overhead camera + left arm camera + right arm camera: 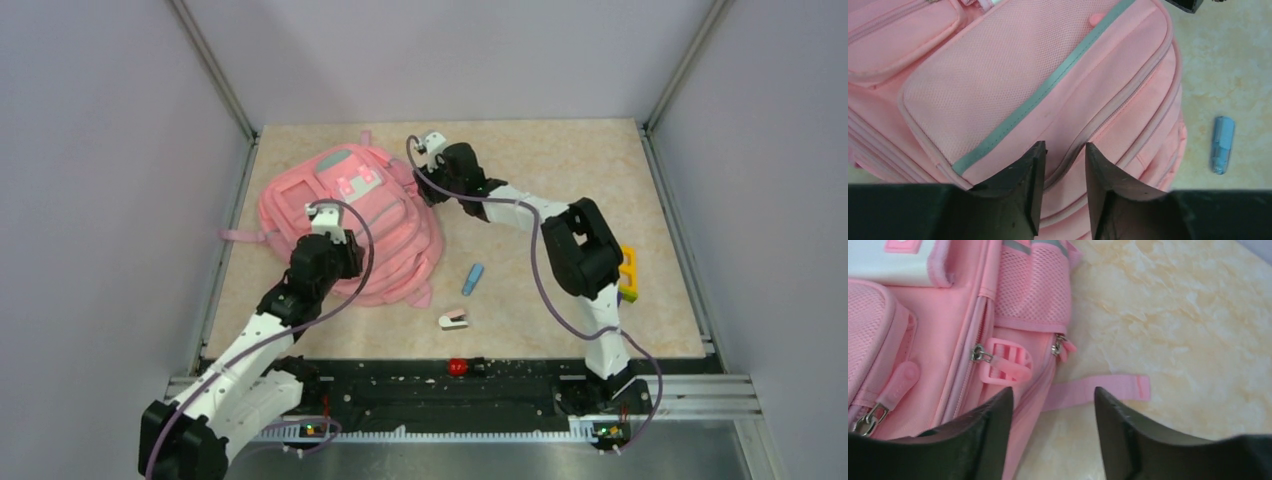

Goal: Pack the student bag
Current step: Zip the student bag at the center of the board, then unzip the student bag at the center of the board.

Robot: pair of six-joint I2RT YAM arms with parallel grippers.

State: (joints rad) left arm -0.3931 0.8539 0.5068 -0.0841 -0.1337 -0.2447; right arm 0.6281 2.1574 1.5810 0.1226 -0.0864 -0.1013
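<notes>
Bag: The pink student bag [400, 240] lies front-up on the far left of the table [570, 170]. Every zip in view appears shut, so nothing can go in yet.
Left arm: The left gripper [1064, 147] hovers over the bag's lower front pocket, its jaws a narrow gap apart and holding nothing, likely placed to steady the soft fabric.
Right arm: The right gripper [1053, 390] sits at the bag's side edge, jaws wider and empty. It faces a zip pull [979, 354] beside a pink buckle [1007, 363], probably the next thing to grasp.
Waiting: A blue pen-like item [473, 279] and a small white-and-pink piece [453, 320] lie near the bag, and a yellow object [630, 275], half hidden by the right arm, at the far right of the table, all unpacked.
</notes>
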